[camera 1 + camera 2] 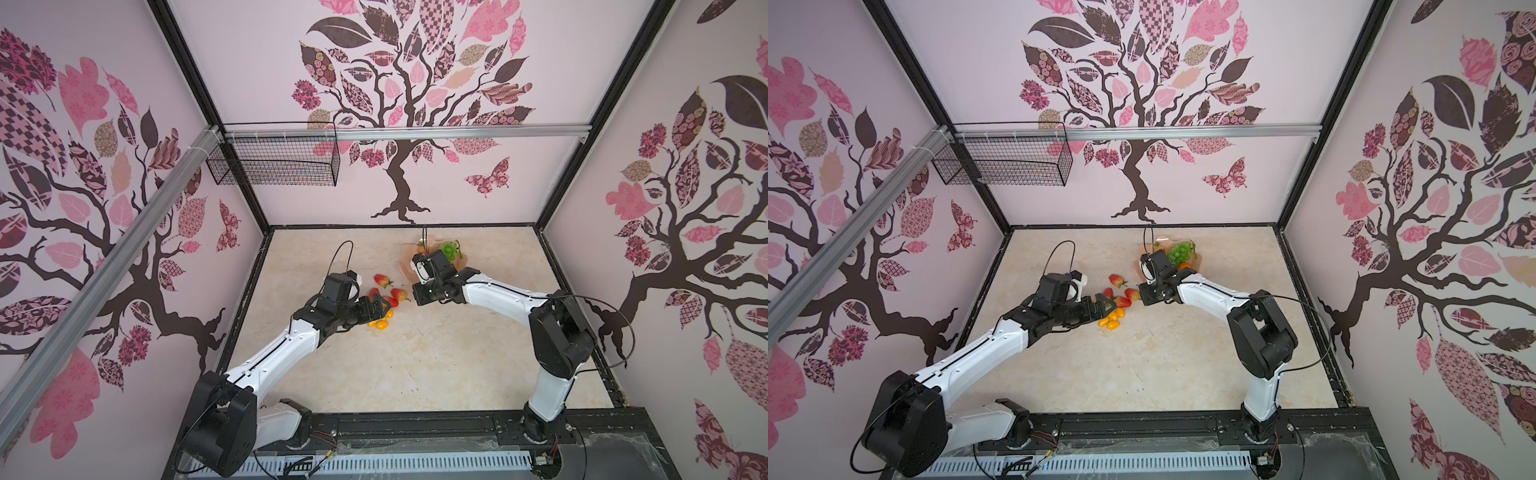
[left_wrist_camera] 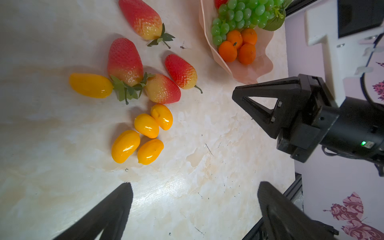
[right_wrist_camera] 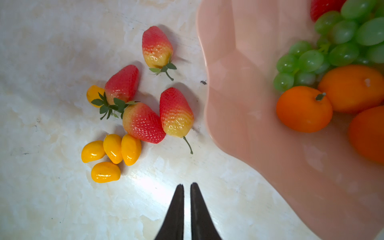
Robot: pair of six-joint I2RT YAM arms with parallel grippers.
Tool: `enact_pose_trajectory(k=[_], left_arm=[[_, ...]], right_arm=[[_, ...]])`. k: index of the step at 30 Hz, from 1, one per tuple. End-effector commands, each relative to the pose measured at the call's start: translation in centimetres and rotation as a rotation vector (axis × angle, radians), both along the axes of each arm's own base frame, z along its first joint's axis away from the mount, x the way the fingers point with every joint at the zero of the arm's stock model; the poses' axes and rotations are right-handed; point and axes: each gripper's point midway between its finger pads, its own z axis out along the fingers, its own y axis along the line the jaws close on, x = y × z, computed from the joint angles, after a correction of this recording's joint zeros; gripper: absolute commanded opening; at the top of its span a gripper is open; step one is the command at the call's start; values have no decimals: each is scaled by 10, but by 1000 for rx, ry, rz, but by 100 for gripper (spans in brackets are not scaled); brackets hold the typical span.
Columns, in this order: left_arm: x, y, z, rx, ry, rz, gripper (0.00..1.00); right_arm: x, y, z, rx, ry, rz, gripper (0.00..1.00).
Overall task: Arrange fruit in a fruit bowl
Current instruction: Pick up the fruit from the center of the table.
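1. Logging the fruit bowl (image 3: 239, 83) first: it sits on the table (image 3: 52, 62) toward the far side, right of centre in both top views, partly hidden there by the right arm's wrist.
2. In the bowl: the grape bunch (image 2: 239, 14) with its leaf, and four tangerines (image 2: 227, 51) packed together and touching the grapes. A red strawberry edge shows behind the grapes (mostly cut off by the frame in both wrist views).
3. Loose on the table beside the bowl's rim: four strawberries (image 3: 175, 112). Three lie close together, two of them touching side by side. The fourth lies a little apart, farther from the tomatoes.
4. Also loose: five tomatoes (image 3: 113, 148). Four form a tight, touching cluster next to the strawberries. The fifth lies alone against the leafy cap of one strawberry.
5. Left gripper (image 2: 194, 187): released, fingers spread wide, nothing between them. It hangs over bare table near the tomato cluster.
6. Right gripper (image 3: 187, 185): fingers drawn almost together with only a thin slit between the tips, nothing held. It points at the table between the loose fruit and the bowl's rim. It is not touching the table.
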Motion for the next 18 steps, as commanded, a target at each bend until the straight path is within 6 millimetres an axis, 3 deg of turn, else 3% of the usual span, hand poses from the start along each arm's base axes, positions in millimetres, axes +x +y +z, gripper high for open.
enact_pose_trajectory(k=[1,9,18], left_arm=[[1,2,1,-73,1,32,98],[9,23,1,-149,11,95,98],[10,22,2,-135,11,73,98]], right_arm=[[2,7,-10,-94,-15,41,14],[5,12,-27,-166,-7,69,19],[10,11,-46,-225,20,75,23]])
